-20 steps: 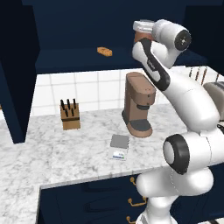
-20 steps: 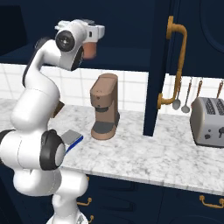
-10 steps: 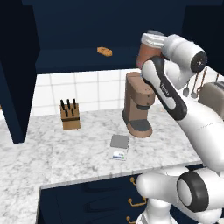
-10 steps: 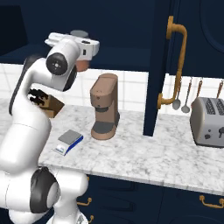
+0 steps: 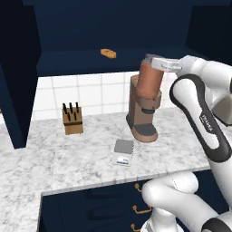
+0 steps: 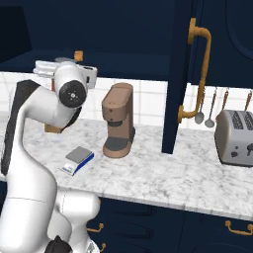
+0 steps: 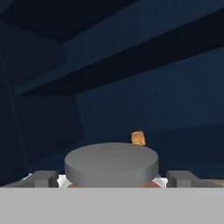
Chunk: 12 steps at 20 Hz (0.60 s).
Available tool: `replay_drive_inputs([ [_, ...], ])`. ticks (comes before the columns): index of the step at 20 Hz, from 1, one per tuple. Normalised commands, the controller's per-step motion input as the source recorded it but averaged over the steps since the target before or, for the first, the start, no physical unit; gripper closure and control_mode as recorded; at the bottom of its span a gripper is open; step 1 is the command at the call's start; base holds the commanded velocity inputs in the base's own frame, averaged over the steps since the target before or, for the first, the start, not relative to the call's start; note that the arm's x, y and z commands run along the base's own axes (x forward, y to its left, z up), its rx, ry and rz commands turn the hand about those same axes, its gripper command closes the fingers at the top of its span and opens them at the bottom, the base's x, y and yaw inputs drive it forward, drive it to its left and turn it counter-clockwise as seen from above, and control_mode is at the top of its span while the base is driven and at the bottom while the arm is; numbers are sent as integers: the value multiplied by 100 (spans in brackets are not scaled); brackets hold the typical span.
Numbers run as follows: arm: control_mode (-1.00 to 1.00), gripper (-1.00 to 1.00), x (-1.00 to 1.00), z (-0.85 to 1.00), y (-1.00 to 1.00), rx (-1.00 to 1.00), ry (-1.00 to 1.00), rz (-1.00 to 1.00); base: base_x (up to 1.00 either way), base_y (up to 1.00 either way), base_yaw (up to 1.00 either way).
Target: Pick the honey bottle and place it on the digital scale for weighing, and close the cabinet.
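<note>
Holding the honey jar [image 5: 150, 80] by its grey lid, the gripper [image 5: 159, 63] hangs high in front of the coffee machine [image 5: 141, 122]; the scale [image 5: 123, 151] lies on the bench [image 5: 81, 158] nearby; the cabinet [image 6: 178, 74] door stands open.

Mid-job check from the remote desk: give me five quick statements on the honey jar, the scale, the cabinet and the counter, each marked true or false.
1. The gripper holds the reddish-brown honey bottle with a grey lid up off the counter. True.
2. The flat grey digital scale already carries the jar. False: its plate is bare.
3. The dark navy cabinet with a brass handle is shut. False: its door stands open.
4. The wooden knife block stands on the marble counter left of the brown coffee machine in the left base view. True.
5. The small orange lump lies on the counter. False: it sits on the cabinet shelf.
</note>
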Motion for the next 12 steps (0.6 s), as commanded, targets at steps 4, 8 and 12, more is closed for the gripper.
replay_drive_inputs([
  [4, -100, 100, -1, -74, 34, -7, 0, 25, 0, 0, 0],
  [8, -100, 100, 0, -73, 28, -12, 0, 17, 0, 0, 0],
  [12, -100, 100, 7, -66, 5, -11, 1, 12, 0, 0, 0],
])
